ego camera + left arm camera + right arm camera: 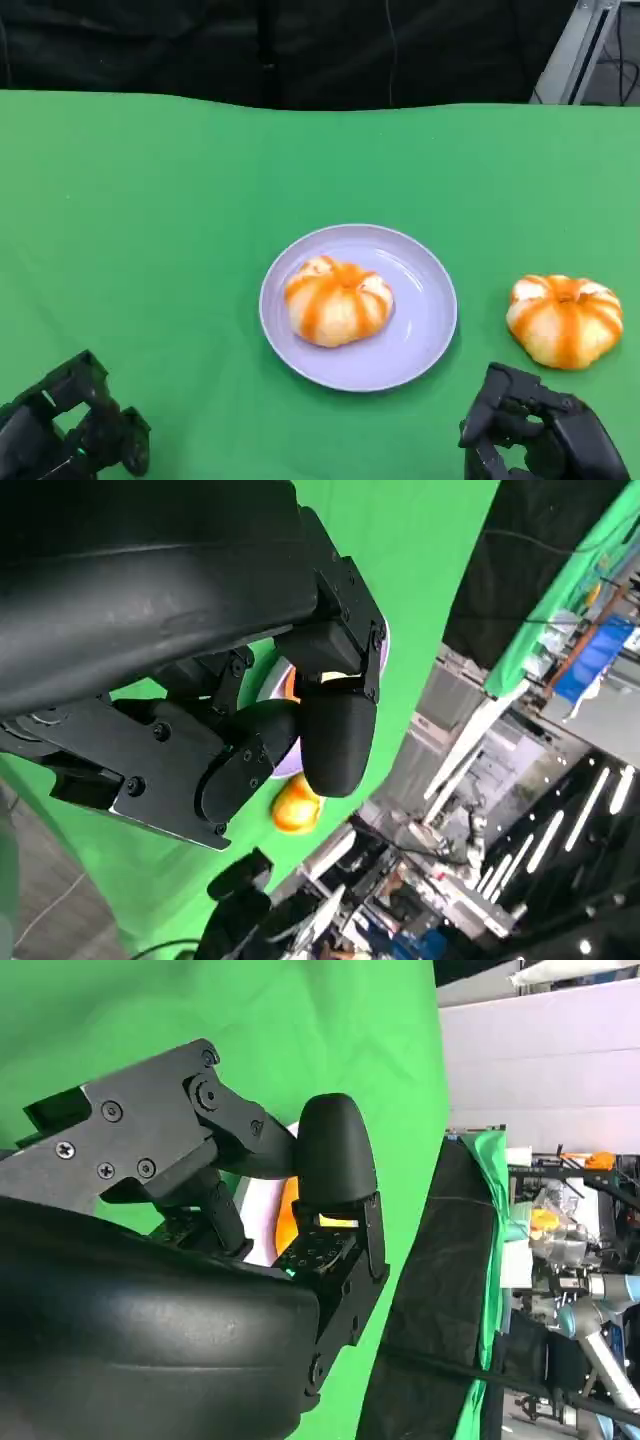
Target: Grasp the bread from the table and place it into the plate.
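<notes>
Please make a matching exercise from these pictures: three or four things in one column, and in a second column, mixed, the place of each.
Things:
1. plate
2. bun on the plate
3. bun on the cloth
4. left hand

Places:
a. near the table's right edge, just ahead of the right hand
b. lower left corner of the head view, holding nothing
c. middle of the green cloth
d. inside the lilac dish, left of its centre

Pairs: 1-c, 2-d, 3-a, 4-b
</notes>
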Motion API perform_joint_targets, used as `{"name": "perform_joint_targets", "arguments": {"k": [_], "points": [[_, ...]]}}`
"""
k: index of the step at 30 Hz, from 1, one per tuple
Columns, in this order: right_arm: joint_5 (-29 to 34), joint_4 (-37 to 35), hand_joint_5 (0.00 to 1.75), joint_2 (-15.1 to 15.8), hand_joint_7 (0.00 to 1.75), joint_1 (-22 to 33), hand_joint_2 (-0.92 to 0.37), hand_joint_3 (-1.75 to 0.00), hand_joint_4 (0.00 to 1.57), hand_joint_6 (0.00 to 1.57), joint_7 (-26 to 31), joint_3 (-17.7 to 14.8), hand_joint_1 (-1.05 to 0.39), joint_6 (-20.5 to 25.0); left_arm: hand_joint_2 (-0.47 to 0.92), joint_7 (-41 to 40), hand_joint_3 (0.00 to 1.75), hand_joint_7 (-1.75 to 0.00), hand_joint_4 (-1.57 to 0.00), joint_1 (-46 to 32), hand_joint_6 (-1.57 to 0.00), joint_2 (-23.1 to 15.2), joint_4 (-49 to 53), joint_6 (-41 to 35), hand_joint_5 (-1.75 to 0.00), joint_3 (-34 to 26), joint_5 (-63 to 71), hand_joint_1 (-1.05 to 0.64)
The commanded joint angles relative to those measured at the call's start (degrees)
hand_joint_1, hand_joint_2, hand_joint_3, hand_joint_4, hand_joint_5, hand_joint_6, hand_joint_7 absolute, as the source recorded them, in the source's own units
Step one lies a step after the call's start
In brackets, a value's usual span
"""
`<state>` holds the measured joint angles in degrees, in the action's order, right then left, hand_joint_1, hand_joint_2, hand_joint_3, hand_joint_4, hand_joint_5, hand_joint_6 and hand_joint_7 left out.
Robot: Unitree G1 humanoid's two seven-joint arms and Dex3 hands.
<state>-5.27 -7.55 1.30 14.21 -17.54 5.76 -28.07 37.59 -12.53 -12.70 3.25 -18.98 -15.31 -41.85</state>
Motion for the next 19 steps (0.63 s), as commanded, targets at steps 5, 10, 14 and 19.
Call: {"name": "perform_joint_targets", "arguments": {"k": [5,10,14,19], "points": [[0.07,0.5,1.75,0.69,1.53,0.28,-0.67,-1.03,0.77,0.71,0.07,0.03,-0.13,-0.63,0.63,-2.45,1.15,-1.72,-0.8,0.34,-0.72,0.51,-2.1,-0.64,-1.75,0.64,2.56,-0.1],[-0.04,0.19,1.75,0.62,1.54,0.23,-0.67,-1.02,0.76,0.7,0.01,0.11,-0.13,-1.08,0.64,-1.92,1.16,-1.72,-0.81,0.62,-0.72,0.6,-1.7,-0.64,-1.75,0.37,2.8,-0.1],[-0.02,0.66,1.75,0.5,1.54,0.49,-0.67,-1.02,0.77,0.71,0.33,0.16,-0.13,-0.6,0.64,-2.47,1.15,-1.7,-0.8,0.44,-0.72,0.57,-2.33,-0.9,-1.75,0.43,3.14,-0.09],[-0.31,0.89,1.75,0.54,1.52,0.56,-0.67,-1.02,0.77,0.72,0.24,0.13,-0.13,-0.25,0.65,-1.97,1.16,-1.7,-0.8,0.83,-0.73,0.66,-1.72,-1.05,-1.75,0.31,3.12,-0.09]]}}
